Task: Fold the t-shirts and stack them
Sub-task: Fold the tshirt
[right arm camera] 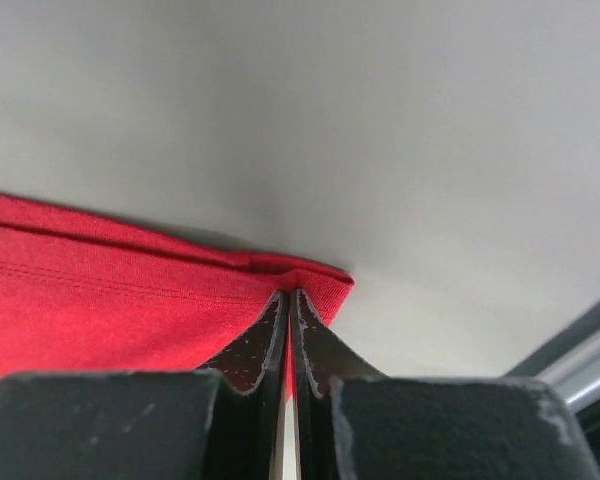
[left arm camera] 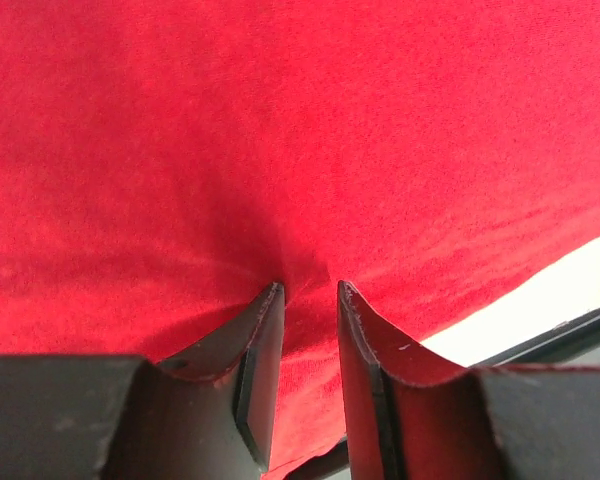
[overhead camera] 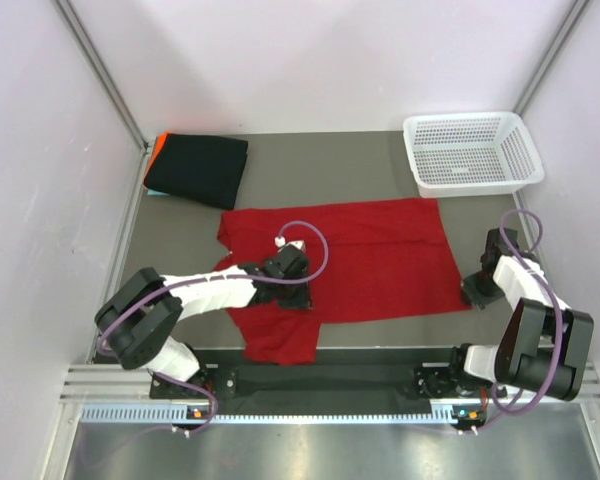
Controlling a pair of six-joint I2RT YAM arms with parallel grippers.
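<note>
From above, you see the red t-shirt point(overhead camera: 370, 260) spread flat mid-desk point(overhead camera: 330, 160), the left gripper point(overhead camera: 288, 283) down on its lower left part and the right gripper point(overhead camera: 474, 292) at its lower right corner, with a folded black t-shirt point(overhead camera: 195, 170) at upper left and a white basket point(overhead camera: 470, 155) at upper right. Your left wrist view shows the left gripper point(left arm camera: 308, 290) pressing into the red cloth, jaws a narrow gap apart. Your right wrist view shows the right gripper point(right arm camera: 292, 292) clamped on the shirt's corner, a red sliver between its jaws.
</note>
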